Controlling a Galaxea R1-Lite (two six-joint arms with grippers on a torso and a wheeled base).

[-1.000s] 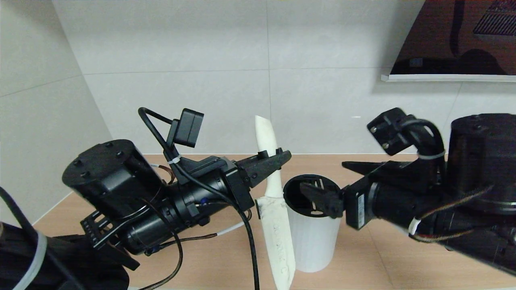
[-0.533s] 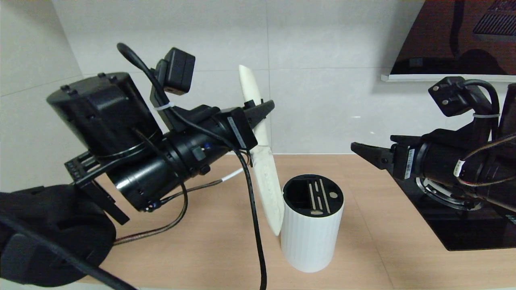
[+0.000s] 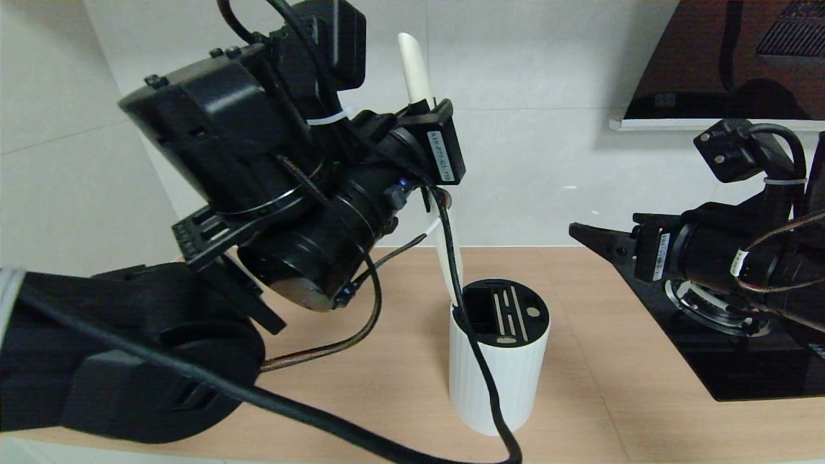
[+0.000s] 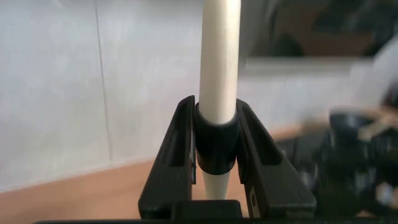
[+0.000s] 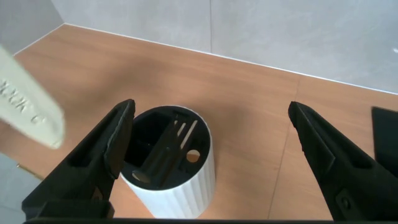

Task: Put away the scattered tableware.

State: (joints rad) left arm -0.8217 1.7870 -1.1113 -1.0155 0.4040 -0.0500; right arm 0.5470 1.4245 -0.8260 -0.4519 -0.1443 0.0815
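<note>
Near the counter's (image 3: 387, 361) front edge: holder (image 3: 499, 367). Knife (image 3: 416, 71) near-vertical, handle up, blade tip at holder's rim; dark print on blade. Left gripper (image 4: 216, 109) clamps handle. Right gripper (image 5: 211, 111) spread wide.

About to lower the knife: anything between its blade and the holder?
Nothing visible does. The knife hangs blade-down by the left edge of the holder; the right gripper is open, off to the right.
</note>
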